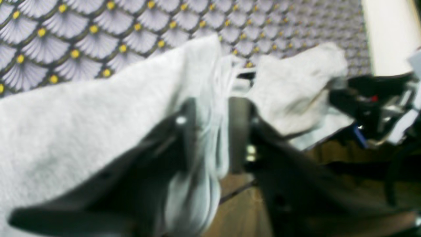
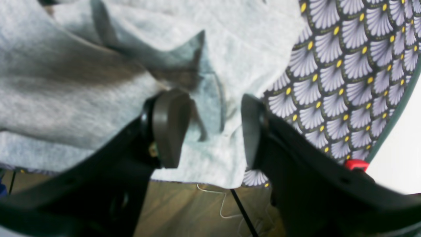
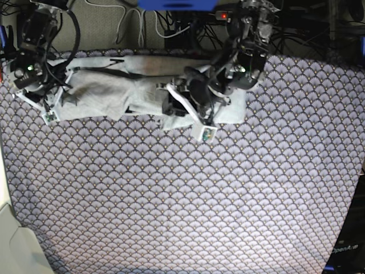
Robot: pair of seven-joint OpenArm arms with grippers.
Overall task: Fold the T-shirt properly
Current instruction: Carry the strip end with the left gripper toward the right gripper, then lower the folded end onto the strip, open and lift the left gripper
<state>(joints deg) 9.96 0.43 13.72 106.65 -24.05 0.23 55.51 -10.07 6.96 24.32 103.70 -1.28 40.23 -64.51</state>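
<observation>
1. T-shirt (image 3: 114,94) lies bunched in a long band along the desk's (image 3: 182,200) far edge, no neat fold yet.
2. Right gripper's (image 2: 210,128) jaws stand apart over a crease.
3. Left gripper's (image 1: 210,131) jaws straddle gathered cloth; grip unclear.

A scallop-patterned purple-grey cloth (image 3: 182,194) with yellow dots covered the whole table. Beyond the cloth's far edge, white cables (image 3: 128,20) trailed over a pale surface beside a blue bar (image 3: 177,4). Under the cloth's edge lay a brown wooden floor (image 2: 184,204). Off the cloth's near-left corner sat a cream surface (image 3: 14,245).
</observation>
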